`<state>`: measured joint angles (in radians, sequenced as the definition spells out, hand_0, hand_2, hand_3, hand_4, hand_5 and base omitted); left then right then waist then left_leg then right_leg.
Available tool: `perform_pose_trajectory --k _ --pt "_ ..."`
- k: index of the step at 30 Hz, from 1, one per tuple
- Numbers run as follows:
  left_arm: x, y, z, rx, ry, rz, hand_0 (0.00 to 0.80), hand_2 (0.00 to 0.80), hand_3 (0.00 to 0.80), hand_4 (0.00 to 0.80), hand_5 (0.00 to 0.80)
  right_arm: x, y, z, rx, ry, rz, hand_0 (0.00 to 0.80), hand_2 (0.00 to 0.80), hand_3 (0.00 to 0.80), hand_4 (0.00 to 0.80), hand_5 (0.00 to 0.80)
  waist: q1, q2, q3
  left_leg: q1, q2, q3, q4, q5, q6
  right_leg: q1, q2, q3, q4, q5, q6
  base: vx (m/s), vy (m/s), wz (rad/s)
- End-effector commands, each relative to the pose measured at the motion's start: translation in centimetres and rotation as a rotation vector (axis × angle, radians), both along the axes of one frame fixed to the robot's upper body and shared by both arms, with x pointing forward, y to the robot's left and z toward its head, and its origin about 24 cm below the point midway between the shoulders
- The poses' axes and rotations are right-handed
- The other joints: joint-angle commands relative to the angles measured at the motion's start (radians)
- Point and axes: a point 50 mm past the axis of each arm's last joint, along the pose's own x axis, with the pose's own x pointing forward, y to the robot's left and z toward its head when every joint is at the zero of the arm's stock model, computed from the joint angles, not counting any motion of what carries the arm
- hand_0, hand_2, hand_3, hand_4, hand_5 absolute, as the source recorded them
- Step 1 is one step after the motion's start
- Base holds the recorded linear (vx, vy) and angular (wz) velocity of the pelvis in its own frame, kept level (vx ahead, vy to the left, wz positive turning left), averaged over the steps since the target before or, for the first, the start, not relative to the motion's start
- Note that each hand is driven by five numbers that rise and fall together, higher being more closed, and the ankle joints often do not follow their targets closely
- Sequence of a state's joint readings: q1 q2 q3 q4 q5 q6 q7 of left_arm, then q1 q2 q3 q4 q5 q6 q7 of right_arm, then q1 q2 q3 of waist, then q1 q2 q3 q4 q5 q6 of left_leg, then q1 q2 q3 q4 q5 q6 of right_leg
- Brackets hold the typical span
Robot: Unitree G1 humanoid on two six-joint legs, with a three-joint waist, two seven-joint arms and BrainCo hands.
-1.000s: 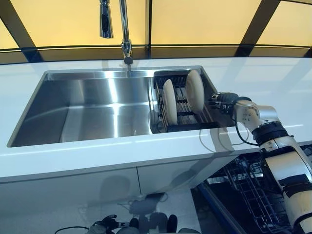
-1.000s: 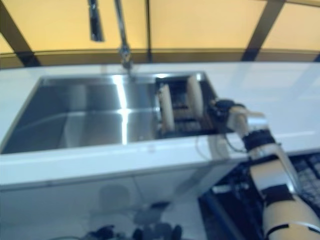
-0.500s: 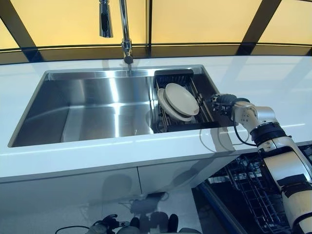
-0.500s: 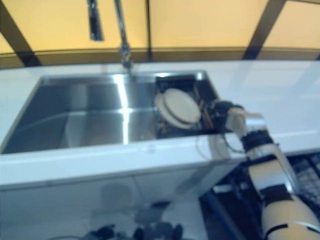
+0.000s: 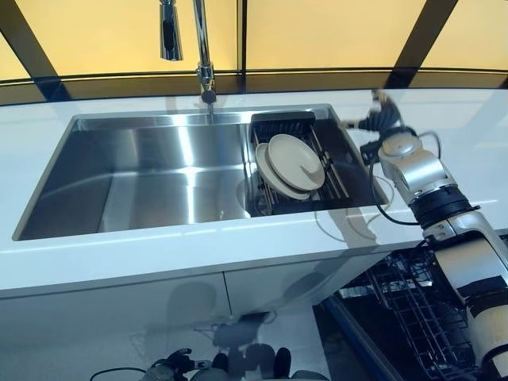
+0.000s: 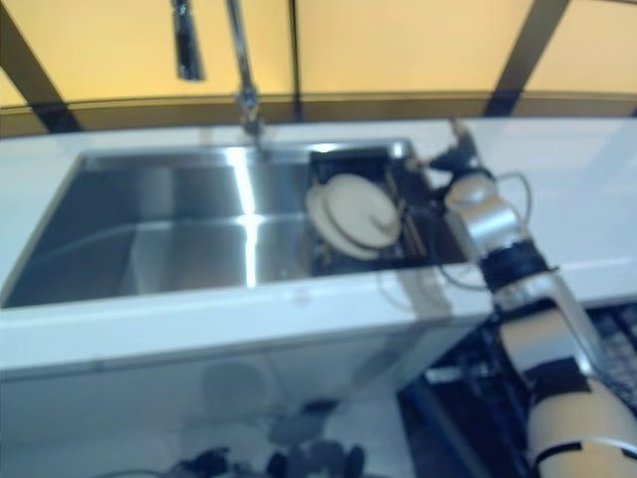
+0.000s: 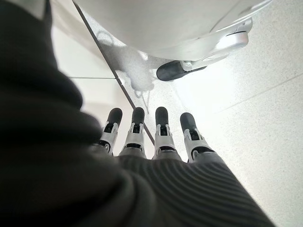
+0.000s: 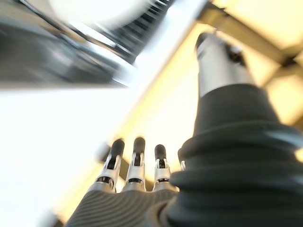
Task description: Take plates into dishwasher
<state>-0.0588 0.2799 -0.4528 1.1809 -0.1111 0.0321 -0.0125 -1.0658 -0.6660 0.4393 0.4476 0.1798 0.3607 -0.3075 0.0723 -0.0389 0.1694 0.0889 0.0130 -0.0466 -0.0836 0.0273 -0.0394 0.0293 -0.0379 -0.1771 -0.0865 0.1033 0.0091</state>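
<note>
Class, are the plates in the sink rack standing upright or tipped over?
Tipped over: both plates lean flat, overlapping, faces up on the rack.

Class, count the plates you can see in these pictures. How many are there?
2 plates, both lying overlapped in the black rack at the sink's right end. More could be hidden beneath them.

No text, label, number or sign can be read in any view. The plates [image 5: 290,164], the sink [image 5: 143,171] and the tabletop [image 5: 198,246] bear no legible marks.
</note>
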Motion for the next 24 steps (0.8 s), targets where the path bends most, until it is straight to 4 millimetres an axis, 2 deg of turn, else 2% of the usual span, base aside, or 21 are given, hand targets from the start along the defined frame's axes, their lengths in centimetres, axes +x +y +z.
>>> perform_pose_trajectory --k 1,8,12,18,24 --pt "0.8 0.1 0.2 0.020 -0.020 -0.052 0.000 0.000 0.000 0.000 0.000 -1.6 1.3 4.9 -0.156 -0.224 0.031 0.000 0.000 0.000 0.000 0.000 0.027 -0.060 -0.022 -0.037 -0.065 0.043 0.030 -0.018 0.047 0.039 0.005 0.041 0.015 -0.049 0.027 -0.017 0.005 0.03" --pt "0.6 0.1 0.2 0.023 -0.013 -0.036 0.000 0.000 0.000 0.000 0.000 -2.4 2.6 2.3 -0.258 -0.110 0.192 0.000 0.000 0.000 0.000 0.000 0.009 -0.068 -0.037 -0.032 -0.063 0.056 0.027 -0.024 0.049 0.037 0.004 0.046 0.014 -0.051 0.031 -0.006 0.003 0.02" --pt "0.6 0.2 0.2 0.024 -0.017 -0.037 0.000 0.000 0.000 0.000 0.000 -2.6 3.7 1.0 -0.391 -0.010 0.308 0.000 0.000 0.000 0.000 0.000 0.010 -0.070 -0.039 -0.032 -0.063 0.059 0.026 -0.023 0.049 0.035 0.003 0.043 0.014 -0.050 0.031 0.000 0.000 0.00" --pt "0.8 0.6 0.4 0.037 -0.019 -0.038 0.000 0.000 0.000 0.000 0.000 -2.1 3.3 -0.4 -0.550 0.136 0.345 0.000 0.000 0.000 0.000 0.000 0.017 -0.080 -0.036 -0.038 -0.062 0.058 0.024 -0.021 0.050 0.029 0.000 0.035 0.018 -0.049 0.033 -0.017 -0.004 0.00" --pt "0.8 1.0 0.5 0.046 -0.018 -0.044 0.000 0.000 0.000 0.000 0.000 -1.5 2.6 -1.5 -0.593 0.231 0.341 0.000 0.000 0.000 0.000 0.000 0.028 -0.086 -0.034 -0.038 -0.063 0.050 0.019 -0.017 0.052 0.029 -0.003 0.025 0.022 -0.049 0.035 -0.001 -0.001 0.01"
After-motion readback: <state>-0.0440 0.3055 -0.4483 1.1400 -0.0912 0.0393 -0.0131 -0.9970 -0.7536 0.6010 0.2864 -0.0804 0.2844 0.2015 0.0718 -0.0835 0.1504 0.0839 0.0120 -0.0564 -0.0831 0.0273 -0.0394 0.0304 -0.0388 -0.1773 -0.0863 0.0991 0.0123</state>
